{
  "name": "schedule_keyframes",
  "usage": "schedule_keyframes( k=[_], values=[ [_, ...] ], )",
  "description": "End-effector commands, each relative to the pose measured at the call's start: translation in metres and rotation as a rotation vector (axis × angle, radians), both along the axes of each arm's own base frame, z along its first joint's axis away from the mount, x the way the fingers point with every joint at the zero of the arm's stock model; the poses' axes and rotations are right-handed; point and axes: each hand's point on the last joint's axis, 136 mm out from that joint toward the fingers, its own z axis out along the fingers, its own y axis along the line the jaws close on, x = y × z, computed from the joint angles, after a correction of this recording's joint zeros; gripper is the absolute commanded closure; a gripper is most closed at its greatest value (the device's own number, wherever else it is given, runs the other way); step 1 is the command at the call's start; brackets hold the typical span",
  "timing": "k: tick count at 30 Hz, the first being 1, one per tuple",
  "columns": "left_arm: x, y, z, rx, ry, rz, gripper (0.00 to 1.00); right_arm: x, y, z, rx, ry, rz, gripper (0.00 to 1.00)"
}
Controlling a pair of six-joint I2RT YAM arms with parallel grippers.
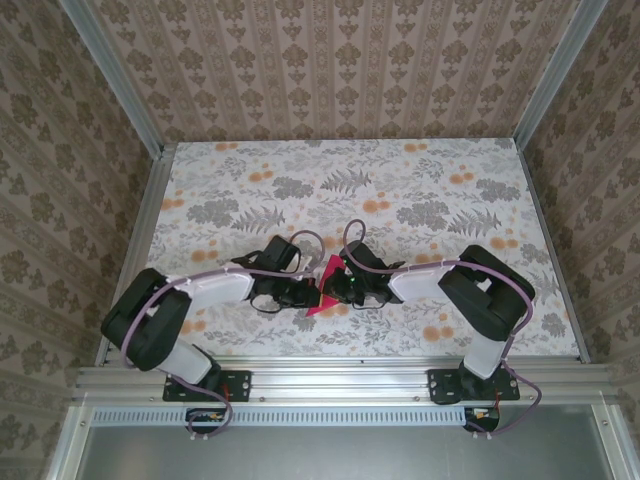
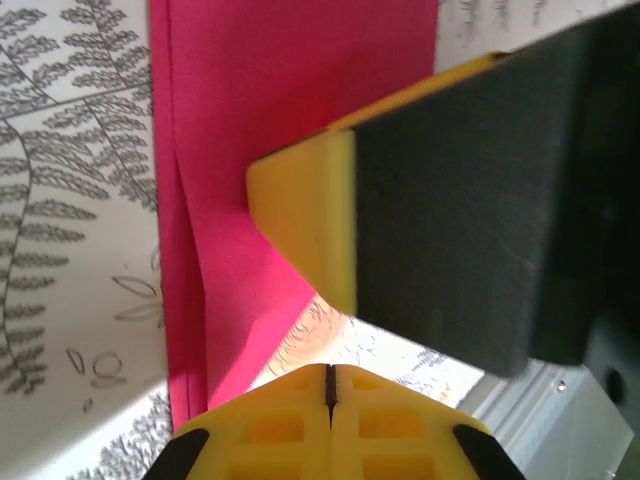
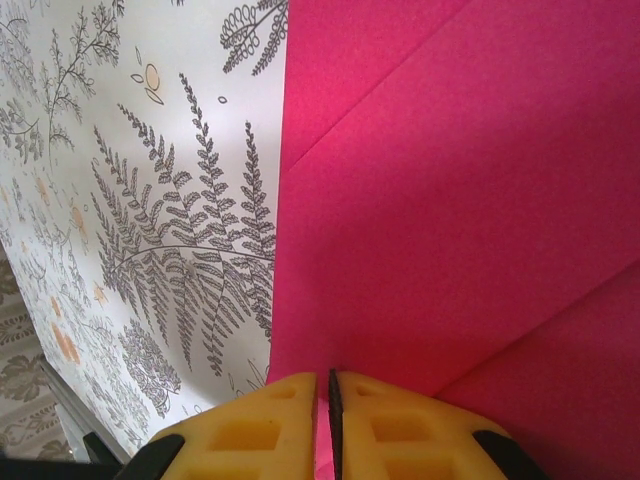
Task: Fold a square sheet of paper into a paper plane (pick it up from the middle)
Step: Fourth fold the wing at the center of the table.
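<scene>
The magenta-red paper [image 1: 322, 290] is folded into a narrow pointed shape with overlapping flaps and sits between my two grippers near the table's front middle. My right gripper [image 1: 342, 285] [image 3: 328, 385] is shut on the paper's edge, and a sliver of magenta shows in its slit. The paper [image 3: 450, 200] spreads ahead of it with diagonal fold lines. My left gripper [image 1: 306, 292] [image 2: 330, 380] is shut with nothing visible between its jaws. The paper [image 2: 260, 120] lies just ahead and to its left. One of the right gripper's fingers [image 2: 300, 210] rests against the paper in the left wrist view.
The floral-print table cover [image 1: 400, 190] stretches away behind the grippers. An aluminium rail [image 1: 330, 375] runs along the near edge, and patterned walls [image 1: 330, 70] enclose the back and sides.
</scene>
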Motion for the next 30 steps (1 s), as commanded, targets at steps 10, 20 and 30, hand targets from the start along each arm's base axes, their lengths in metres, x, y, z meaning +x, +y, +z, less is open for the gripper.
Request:
schedule_keyframes(
  k=[10, 20, 30],
  values=[
    [0.0, 0.02, -0.036, 0.126, -0.024, -0.033, 0.97, -0.002, -0.01, -0.022, -0.085, 0.04, -0.017, 0.86],
    [-0.006, 0.034, -0.041, 0.074, 0.028, -0.004, 0.98, -0.004, -0.019, -0.029, -0.143, 0.06, -0.004, 0.86],
    [-0.008, 0.044, -0.047, -0.035, 0.169, 0.05, 0.99, -0.003, -0.02, -0.036, -0.164, 0.076, 0.004, 0.86]
  ],
)
